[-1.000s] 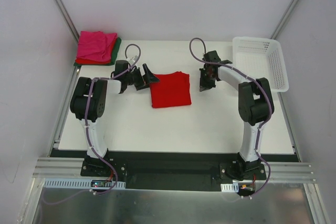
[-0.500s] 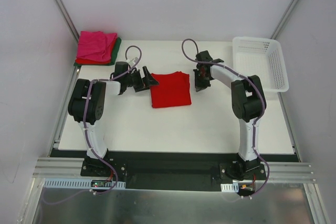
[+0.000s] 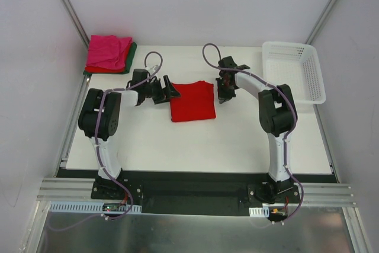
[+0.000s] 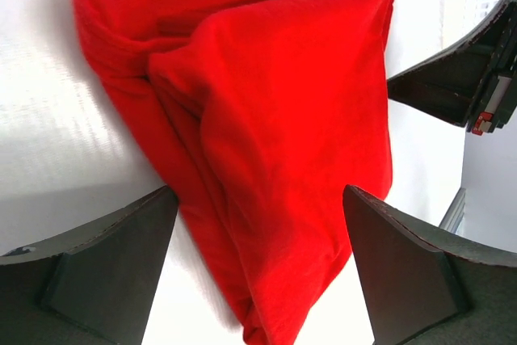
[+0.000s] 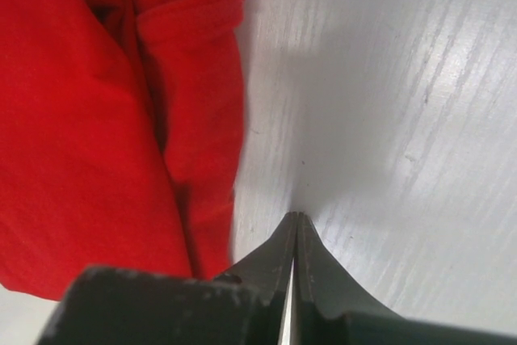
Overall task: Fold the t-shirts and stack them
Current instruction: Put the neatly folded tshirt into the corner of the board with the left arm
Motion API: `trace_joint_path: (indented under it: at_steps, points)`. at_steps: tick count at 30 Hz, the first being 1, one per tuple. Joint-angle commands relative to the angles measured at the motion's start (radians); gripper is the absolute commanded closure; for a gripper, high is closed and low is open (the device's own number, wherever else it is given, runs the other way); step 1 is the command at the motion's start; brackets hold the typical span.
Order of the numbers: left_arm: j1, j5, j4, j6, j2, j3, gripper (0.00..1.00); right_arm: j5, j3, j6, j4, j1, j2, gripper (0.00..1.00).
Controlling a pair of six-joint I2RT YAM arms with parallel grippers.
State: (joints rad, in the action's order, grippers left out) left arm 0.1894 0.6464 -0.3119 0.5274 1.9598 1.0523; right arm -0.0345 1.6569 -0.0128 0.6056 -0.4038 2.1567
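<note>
A folded bright red t-shirt [image 3: 191,101] lies flat in the middle of the white table [image 3: 195,146]. My left gripper [image 3: 170,90] is open at the shirt's left edge. In the left wrist view its fingers [image 4: 113,264] stand either side of the red t-shirt's [image 4: 266,119] near corner, not touching the cloth. My right gripper [image 3: 221,95] is shut, tip down on the table just off the shirt's right edge. In the right wrist view the closed right gripper [image 5: 295,217] rests on bare table beside the red t-shirt [image 5: 89,119]. A stack of folded t-shirts [image 3: 109,53], magenta pink over red and dark green, sits far left.
A white plastic lattice basket [image 3: 317,72] stands at the table's far right corner. Grey walls and metal frame posts close in the back and sides. In the left wrist view, the right arm's black gripper [image 4: 460,78] shows beyond the shirt.
The right gripper has slid left, closer to the shirt's right edge. The left gripper has barely moved at the shirt's left edge, its jaws narrowing slightly.
</note>
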Motion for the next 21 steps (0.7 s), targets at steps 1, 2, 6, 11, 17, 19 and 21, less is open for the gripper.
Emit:
trace_joint_path:
  at_steps: [1,2,6,11,17,19,21]
  points:
    - [0.050,-0.030,0.198,-0.030,0.079,-0.021,0.14,-0.045,0.040,0.007,0.037,-0.024,0.025,0.99]
    - [0.065,-0.028,0.200,-0.029,0.083,-0.017,0.14,-0.051,0.044,0.005,0.037,-0.030,0.026,0.99]
    - [0.093,-0.025,0.203,-0.026,0.091,-0.008,0.14,-0.067,0.060,0.007,0.043,-0.043,0.037,0.99]
    - [0.120,-0.014,0.215,-0.020,0.108,0.017,0.14,-0.085,0.072,0.002,0.045,-0.061,0.043,0.99]
    - [0.140,-0.008,0.217,-0.010,0.117,0.029,0.13,-0.096,0.072,0.001,0.051,-0.075,0.046,0.99]
    - [0.140,-0.005,0.217,-0.006,0.120,0.034,0.13,-0.103,0.070,-0.001,0.052,-0.076,0.046,0.99]
    - [0.145,-0.001,0.217,-0.003,0.125,0.037,0.13,-0.105,0.070,-0.003,0.054,-0.076,0.045,0.99]
